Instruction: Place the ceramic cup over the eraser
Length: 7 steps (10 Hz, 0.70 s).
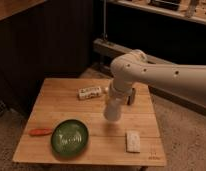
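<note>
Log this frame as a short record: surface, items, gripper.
surface: wooden table
arm: gripper above table centre
front left: green bowl, orange object left of it
back centre: small bottle
front right: white block, possibly the eraser
ceramic cup: not clearly identifiable

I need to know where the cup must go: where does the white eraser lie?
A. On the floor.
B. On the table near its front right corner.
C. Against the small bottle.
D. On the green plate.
B: the eraser lies flat on the table near the front right corner, apart from the green plate; the gripper hangs over the table's middle, behind and left of it.
</note>
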Available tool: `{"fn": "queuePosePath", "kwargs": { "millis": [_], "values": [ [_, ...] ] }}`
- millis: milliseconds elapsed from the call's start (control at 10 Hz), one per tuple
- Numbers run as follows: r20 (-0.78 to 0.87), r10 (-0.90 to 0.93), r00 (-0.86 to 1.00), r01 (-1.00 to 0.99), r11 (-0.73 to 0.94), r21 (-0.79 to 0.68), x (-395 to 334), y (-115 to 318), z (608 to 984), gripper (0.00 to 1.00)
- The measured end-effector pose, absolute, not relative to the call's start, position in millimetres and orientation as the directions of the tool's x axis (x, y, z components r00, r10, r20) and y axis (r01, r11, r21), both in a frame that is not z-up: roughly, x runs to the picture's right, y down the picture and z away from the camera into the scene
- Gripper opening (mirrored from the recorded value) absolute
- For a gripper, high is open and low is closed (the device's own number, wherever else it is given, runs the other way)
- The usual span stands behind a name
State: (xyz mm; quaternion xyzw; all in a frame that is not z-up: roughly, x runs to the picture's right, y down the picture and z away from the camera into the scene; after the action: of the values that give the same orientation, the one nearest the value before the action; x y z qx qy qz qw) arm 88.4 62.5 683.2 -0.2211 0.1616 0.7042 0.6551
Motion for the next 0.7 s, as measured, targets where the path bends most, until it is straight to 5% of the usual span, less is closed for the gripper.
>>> {"fn": "queuePosePath", "kwargs": {
  "millis": [700],
  "values": [
    [-0.469, 0.744, -0.475, -0.880, -0.396, 0.262, 205.0, 126.4, 629.8, 0.02]
  ]
}}
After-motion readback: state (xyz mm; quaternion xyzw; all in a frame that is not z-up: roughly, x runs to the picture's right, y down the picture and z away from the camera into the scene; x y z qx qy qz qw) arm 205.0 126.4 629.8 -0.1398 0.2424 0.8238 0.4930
